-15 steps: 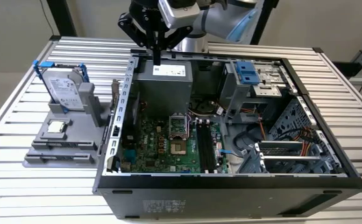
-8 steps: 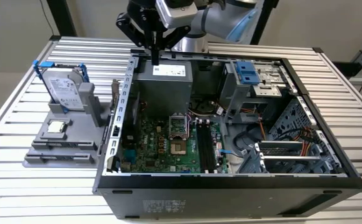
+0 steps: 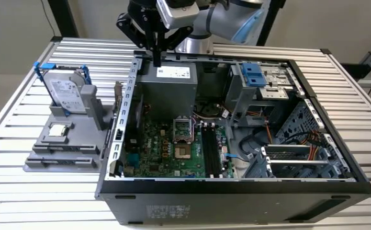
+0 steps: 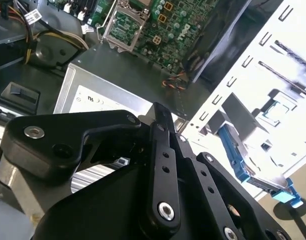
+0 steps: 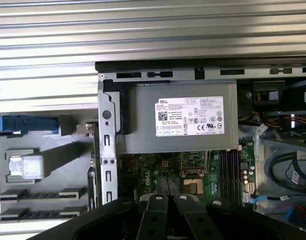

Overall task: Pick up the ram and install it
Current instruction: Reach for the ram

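My gripper [image 3: 156,61] hangs over the far wall of the open computer case [image 3: 236,184], above the grey power supply [image 3: 169,84]. Its black fingers [image 4: 162,150] are pressed together, and nothing shows between them in both wrist views. Thin sticks that look like the ram [image 3: 118,93] stand on edge in the two long slots of the grey holder [image 3: 64,153]. They are below the gripper and toward the exterior view's left. The black memory slots [image 3: 212,149] on the green motherboard [image 3: 160,148] hold no stick.
The holder also carries a hard drive [image 3: 67,93] in a blue frame and a small square silver processor chip [image 3: 58,129]. Cables and a drive cage [image 3: 262,79] fill the case on the exterior view's right. Everything sits on a slatted metal table [image 3: 19,120].
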`<state>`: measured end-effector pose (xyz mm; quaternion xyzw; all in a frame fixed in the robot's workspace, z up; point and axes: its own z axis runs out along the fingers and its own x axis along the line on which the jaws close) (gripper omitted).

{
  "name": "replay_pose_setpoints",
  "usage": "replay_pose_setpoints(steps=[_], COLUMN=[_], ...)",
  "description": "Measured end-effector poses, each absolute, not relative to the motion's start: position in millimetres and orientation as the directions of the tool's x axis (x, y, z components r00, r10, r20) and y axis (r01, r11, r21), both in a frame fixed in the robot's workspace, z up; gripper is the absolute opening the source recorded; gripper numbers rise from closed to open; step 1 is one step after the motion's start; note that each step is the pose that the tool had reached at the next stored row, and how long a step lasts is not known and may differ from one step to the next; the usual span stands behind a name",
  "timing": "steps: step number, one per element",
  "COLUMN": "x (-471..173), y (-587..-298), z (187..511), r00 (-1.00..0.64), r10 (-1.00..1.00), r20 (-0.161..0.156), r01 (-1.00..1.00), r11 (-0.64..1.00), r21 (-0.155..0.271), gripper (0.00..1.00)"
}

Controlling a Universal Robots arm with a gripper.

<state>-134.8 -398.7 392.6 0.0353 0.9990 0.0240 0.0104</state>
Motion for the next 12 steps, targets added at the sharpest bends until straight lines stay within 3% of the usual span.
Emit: replay_pose_setpoints(steps=[12], x=[-139.2], y=[-398.8], z=[392.6], r00=[-0.997], r10=[0.071], r20=[-0.019], r01=[0.07], r11=[0.996], r21=[0.049], gripper=[0.0])
